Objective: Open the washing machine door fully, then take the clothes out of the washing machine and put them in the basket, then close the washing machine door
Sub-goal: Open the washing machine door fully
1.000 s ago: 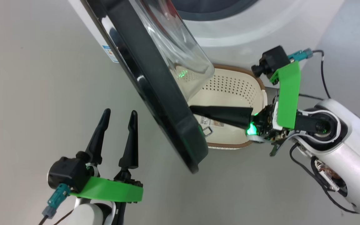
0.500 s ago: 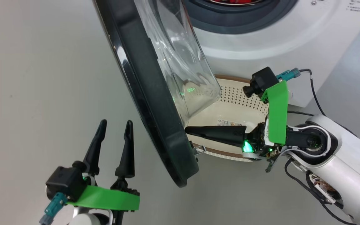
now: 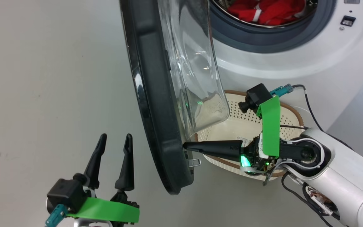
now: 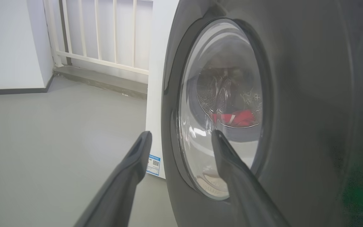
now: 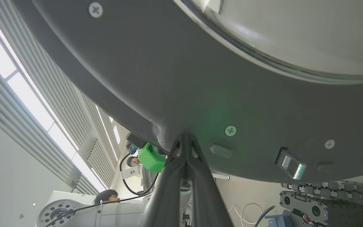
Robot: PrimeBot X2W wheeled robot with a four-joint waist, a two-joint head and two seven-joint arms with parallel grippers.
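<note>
The door (image 3: pixel 156 104) stands swung out from the washing machine (image 3: pixel 295 63), whose drum holds the red clothes (image 3: pixel 263 11). The basket (image 3: pixel 295 115) sits on the floor before the machine, its base bare but for a paper label. The right gripper (image 3: pixel 186 146), fingers pressed together, touches the door's inner rim. The left gripper (image 3: pixel 116 136) hangs spread outside it. Since a second ago the camera has tilted up, bringing the drum into sight.

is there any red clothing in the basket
No, what shows of the inside of the basket is bare cream plastic, and the clothes lie in the washing machine.
</note>
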